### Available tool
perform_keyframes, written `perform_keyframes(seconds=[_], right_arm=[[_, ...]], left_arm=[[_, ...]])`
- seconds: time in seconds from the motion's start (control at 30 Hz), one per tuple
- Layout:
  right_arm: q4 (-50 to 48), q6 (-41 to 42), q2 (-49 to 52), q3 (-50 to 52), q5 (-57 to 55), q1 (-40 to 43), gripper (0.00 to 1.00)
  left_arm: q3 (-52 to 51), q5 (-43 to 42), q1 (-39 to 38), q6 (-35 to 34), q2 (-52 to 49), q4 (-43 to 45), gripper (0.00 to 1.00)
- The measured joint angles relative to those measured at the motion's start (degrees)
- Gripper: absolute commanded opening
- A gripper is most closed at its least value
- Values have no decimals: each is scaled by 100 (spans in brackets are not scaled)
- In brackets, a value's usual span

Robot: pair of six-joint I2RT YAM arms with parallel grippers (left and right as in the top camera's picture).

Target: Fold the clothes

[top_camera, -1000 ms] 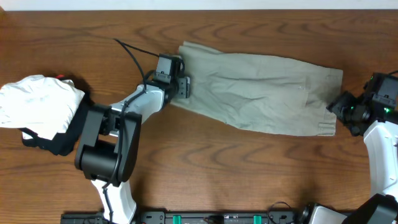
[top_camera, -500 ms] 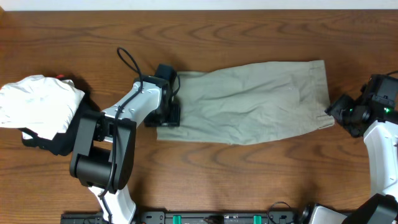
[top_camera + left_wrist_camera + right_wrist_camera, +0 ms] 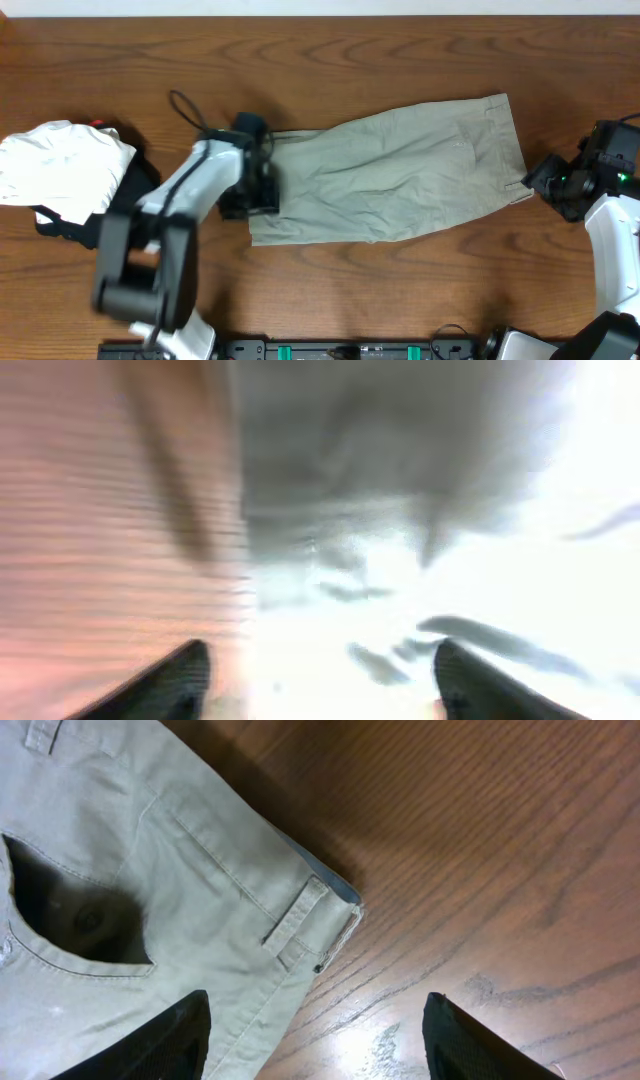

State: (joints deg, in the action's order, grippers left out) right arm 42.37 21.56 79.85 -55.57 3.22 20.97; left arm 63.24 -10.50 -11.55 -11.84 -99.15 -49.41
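Observation:
The pale khaki shorts (image 3: 400, 170) lie flat across the middle of the table, folded lengthwise, with the waistband at the right. My left gripper (image 3: 250, 195) is at their left end. The left wrist view is badly blurred, but both fingers (image 3: 320, 685) stand wide apart over pale cloth (image 3: 400, 510) and the wood. My right gripper (image 3: 540, 185) hovers at the waistband's right corner. In the right wrist view its fingers (image 3: 315, 1040) are open and empty, with a belt loop and a pocket of the shorts (image 3: 150, 850) just ahead.
A white folded garment (image 3: 60, 165) lies at the far left on top of a black garment (image 3: 85, 232). The left arm's cable (image 3: 185, 105) loops over the wood behind the gripper. The table's far edge runs along the top.
The left gripper swept the shorts' left end down and leftward, and the whole garment rotated and shifted left. The waistband slid away from the right gripper, which stayed put.

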Motion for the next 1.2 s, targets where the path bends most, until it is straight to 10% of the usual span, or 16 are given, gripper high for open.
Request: perform_keyframes(seconds=[0.23,0.8,1.2], right_arm=[[11,-17,0,2,0,0,66],[55,-20,0,2,0,0,66],[66,-20,0,11,0,0,66]], left_arm=[[28,-9,564,-33,1276,129,99],[-96,-1390,765,-42,-629,1071,91],[-155,-2667,802,-39,-1097,1062,6]])
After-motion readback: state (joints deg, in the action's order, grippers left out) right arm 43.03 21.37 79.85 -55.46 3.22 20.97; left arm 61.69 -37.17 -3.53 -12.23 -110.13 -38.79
